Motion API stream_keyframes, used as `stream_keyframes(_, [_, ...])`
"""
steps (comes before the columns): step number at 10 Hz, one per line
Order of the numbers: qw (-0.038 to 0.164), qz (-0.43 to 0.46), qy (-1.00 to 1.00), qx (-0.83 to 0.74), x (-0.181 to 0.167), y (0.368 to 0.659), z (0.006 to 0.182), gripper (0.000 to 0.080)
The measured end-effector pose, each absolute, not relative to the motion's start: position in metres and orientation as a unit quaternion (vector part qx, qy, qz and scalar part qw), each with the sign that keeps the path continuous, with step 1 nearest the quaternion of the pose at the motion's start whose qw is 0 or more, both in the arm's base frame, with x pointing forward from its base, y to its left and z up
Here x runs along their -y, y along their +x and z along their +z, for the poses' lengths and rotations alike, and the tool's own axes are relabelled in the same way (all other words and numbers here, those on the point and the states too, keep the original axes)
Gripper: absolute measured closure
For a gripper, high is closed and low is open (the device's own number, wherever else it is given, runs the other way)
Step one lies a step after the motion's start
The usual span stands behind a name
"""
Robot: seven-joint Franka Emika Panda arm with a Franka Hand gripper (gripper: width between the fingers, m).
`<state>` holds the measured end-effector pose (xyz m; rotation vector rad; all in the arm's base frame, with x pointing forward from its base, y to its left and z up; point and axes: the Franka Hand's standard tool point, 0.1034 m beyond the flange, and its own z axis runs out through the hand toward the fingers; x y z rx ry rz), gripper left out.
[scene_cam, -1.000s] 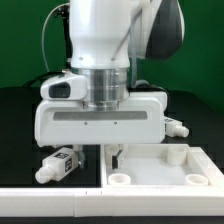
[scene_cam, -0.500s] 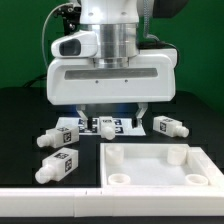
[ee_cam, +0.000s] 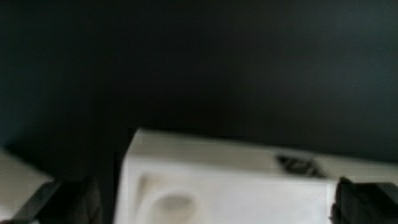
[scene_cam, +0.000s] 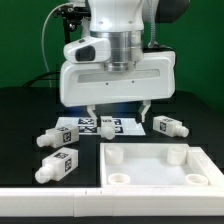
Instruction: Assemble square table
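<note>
Showing a black tabletop (scene_cam: 20,125) carrying every part. Hanging over its rear middle: the white arm (scene_cam: 120,25), with the gripper (scene_cam: 120,117) pointing straight down. Holding the jaws spread wide apart, gripping nothing. Positioning the fingertips (scene_cam: 93,114) over the marker board (scene_cam: 80,122); not touching it.

Lying flat at the exterior view's right front: the square top (scene_cam: 155,168), raised rim facing up, all four round corner sockets open to view.

Lying loose on their sides, all four legs:
- first leg (scene_cam: 105,129): resting on the marker board, below the gripper and between the fingertips as seen in the exterior view;
- second leg (scene_cam: 168,126): sitting to the exterior view's right of the marker board, just behind the square top's rear rim;
- third leg (scene_cam: 50,138): lying to the exterior view's left of the marker board;
- fourth leg (scene_cam: 58,166): lying nearer the camera, beside the square top's rim on the exterior view's left, not touching it.

Blurring heavily in the wrist view: a white shape (ee_cam: 222,175) bearing a dark mark, framed by two dark finger outlines; identity not determinable.
</note>
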<state>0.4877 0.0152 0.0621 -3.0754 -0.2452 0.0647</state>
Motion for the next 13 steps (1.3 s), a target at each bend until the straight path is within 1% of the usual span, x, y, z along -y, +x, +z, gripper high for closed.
stream_keyframes(1, [0.031, 0.027, -0.995, 0.092, -0.029, 0.475, 0.063, 0.015])
stream_keyframes(2, [0.027, 0.016, -0.99, 0.134, -0.033, 0.476, 0.065, 0.015])
stream_keyframes(5, [0.028, 0.017, -0.977, 0.209, -0.031, 0.474, 0.063, 0.015])
stream_keyframes(6, [0.027, 0.03, -0.976, 0.214, -0.051, 0.463, 0.061, 0.015])
stream_keyframes(7, [0.032, 0.038, -0.972, 0.228, -0.078, 0.449, 0.058, 0.015])
stream_keyframes(8, [0.032, 0.032, -0.967, 0.249, -0.102, 0.439, 0.056, 0.015])
stream_keyframes(9, [0.029, 0.022, -0.953, 0.302, -0.126, 0.427, 0.052, 0.015])
stream_keyframes(10, [0.031, 0.023, -0.937, 0.348, -0.12, 0.429, 0.052, 0.015])
stream_keyframes(11, [0.03, 0.023, -0.94, 0.34, -0.115, 0.431, 0.052, 0.015])
stream_keyframes(13, [0.031, 0.024, -0.94, 0.338, -0.118, 0.429, 0.052, 0.015])
